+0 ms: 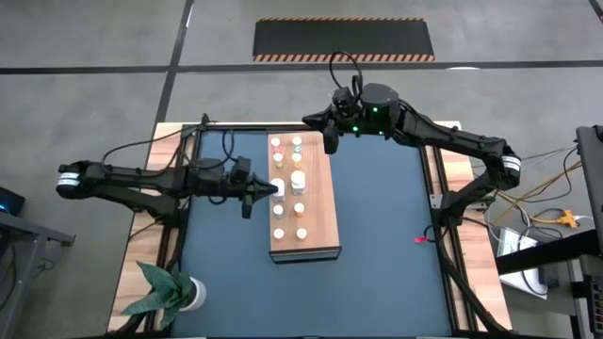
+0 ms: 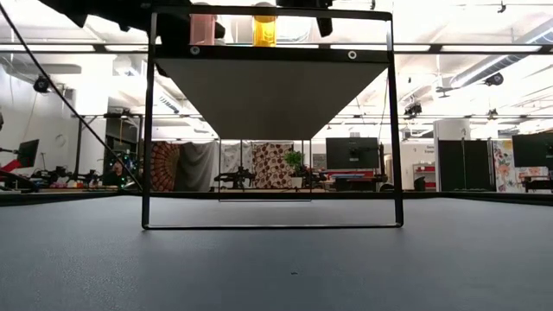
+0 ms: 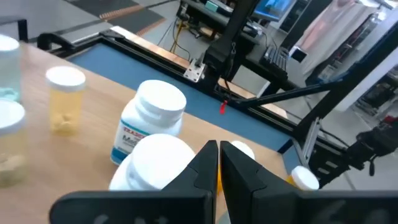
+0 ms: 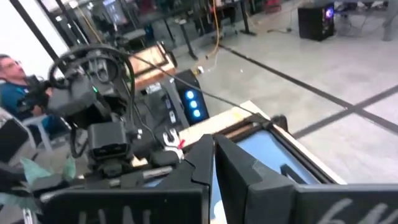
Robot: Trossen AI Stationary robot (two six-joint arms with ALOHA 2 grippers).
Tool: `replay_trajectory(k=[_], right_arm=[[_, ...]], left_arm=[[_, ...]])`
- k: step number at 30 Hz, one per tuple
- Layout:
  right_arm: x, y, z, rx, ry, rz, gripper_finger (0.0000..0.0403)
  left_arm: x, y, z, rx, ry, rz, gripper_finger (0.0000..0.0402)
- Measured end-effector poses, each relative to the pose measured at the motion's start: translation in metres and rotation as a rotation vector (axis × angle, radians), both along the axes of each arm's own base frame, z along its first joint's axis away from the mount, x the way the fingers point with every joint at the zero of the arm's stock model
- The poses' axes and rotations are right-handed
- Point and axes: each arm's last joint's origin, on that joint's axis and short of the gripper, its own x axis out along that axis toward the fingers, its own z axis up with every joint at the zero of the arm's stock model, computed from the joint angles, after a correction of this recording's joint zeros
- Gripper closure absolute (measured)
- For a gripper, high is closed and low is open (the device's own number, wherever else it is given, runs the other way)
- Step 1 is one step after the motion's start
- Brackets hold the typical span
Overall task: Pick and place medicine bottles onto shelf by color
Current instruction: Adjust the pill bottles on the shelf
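Note:
The shelf [image 1: 316, 202], a light wooden board raised on a black frame, holds several small medicine bottles [image 1: 299, 179] in two rows along its left half. My left gripper [image 1: 274, 191] is shut and points level at the shelf's left edge, with nothing between its fingers. In the left wrist view its tips [image 3: 219, 155] stand beside a white-capped bottle [image 3: 158, 162], with a larger labelled white bottle [image 3: 152, 118] and an amber one [image 3: 65, 102] beyond. My right gripper [image 1: 330, 143] hangs shut over the shelf's far right corner, holding nothing [image 4: 214, 149]. My left gripper's shut fingers [image 3: 205, 165] lie level right next to the white cap [image 3: 163, 155] of the nearest bottle, coming from the table's left side. I cannot tell whether they touch it. The bottle stands upright on the shelf.
A green plant in a white pot [image 1: 179, 294] stands at the near left corner. A small red thing [image 1: 419, 239] lies on the dark mat, which is bare to the shelf's right [image 1: 386, 207]. The shelf's black frame legs [image 2: 149, 130] reach the mat. A person [image 4: 9, 74] sits beyond the table.

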Motion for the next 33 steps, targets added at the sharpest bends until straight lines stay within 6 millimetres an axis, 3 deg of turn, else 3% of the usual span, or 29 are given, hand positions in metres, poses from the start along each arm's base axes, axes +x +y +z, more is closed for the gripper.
replay_trajectory(k=[24,29,33], right_arm=[[-0.005,0.002,0.001,-0.092,0.057,0.014,0.0394],[-0.005,0.002,0.0,-0.086,0.066,0.014,0.0394],[-0.009,0.004,-0.014,0.005,0.2,0.024,0.0394]], left_arm=[[0.01,0.005,-0.007,-0.013,0.033,0.155,0.0402],[0.009,0.005,-0.004,-0.016,0.007,0.147,0.0402],[0.001,0.004,0.008,-0.022,-0.065,0.14,0.0402]])
